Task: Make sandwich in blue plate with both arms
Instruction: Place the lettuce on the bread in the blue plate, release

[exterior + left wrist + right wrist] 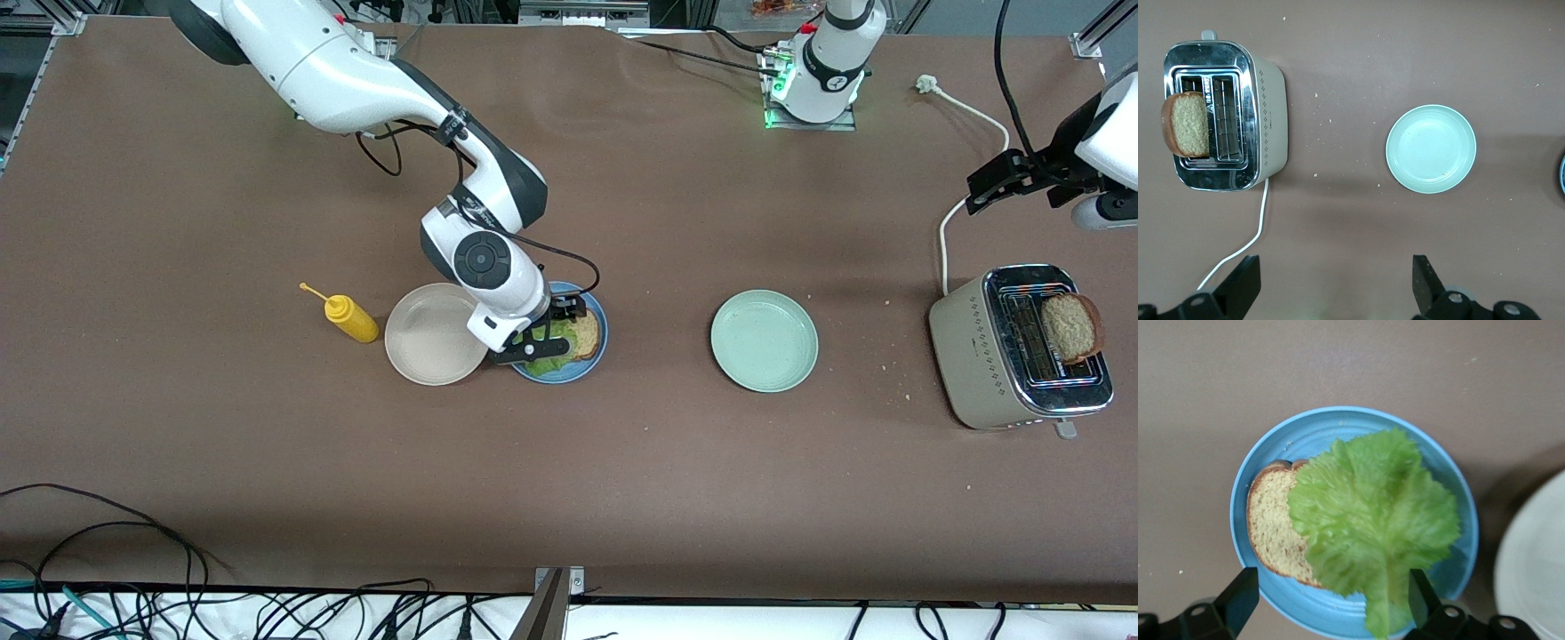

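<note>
- 3 plates: blue plate (594,354), beige plate (433,333) close beside it, green plate (764,340) well apart.
- 2 bread slices: one on blue plate under lettuce (1371,520), one (1069,326) sticking out of toaster (978,356).
- Yellow bottle (350,318) beside beige plate.
- Right gripper (1328,603) over lettuce, fingers apart, empty.
- Left gripper (1337,287) waits above the table near the toaster, fingers apart.
- Lettuce stem points at right gripper.

My right claw (544,336) is hanging spread over the blue plate (597,354), crowding it. The beige plate (433,334) is close to that plate's rim, blocking the side toward the right arm's end of the tabletop (569,498); bare tabletop is lying open between blue plate and pale green plate (764,340).
</note>
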`<control>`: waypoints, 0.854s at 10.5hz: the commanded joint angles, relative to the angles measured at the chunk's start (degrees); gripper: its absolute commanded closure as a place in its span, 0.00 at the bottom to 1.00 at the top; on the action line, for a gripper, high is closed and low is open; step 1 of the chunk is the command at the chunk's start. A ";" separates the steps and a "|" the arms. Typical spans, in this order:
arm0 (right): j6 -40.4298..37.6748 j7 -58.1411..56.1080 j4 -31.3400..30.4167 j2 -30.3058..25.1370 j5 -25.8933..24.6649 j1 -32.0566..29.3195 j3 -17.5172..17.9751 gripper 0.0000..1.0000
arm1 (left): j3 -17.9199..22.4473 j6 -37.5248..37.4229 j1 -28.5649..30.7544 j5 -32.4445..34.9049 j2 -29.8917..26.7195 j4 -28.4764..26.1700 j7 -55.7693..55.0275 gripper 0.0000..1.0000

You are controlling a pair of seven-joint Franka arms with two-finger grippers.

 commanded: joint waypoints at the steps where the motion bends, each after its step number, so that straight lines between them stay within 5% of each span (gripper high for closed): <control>1: -13.82 -0.78 0.40 -8.32 -0.52 -3.24 -0.13 0.00 | -0.42 -0.39 0.16 2.04 -0.27 0.22 -0.03 0.00; 3: -27.60 -4.97 0.22 -14.12 -1.14 -5.10 -1.09 0.00 | -0.42 -0.39 0.16 2.04 -0.27 0.22 -0.03 0.00; 5: -36.07 -18.02 -0.48 -18.88 -0.96 -5.98 -6.69 0.00 | -0.42 -0.39 0.16 2.04 -0.27 0.14 -0.03 0.00; 9: -36.63 -44.56 -14.42 -32.23 3.93 -8.00 -20.83 0.00 | -0.42 -0.39 0.16 2.04 -0.27 0.14 -0.03 0.00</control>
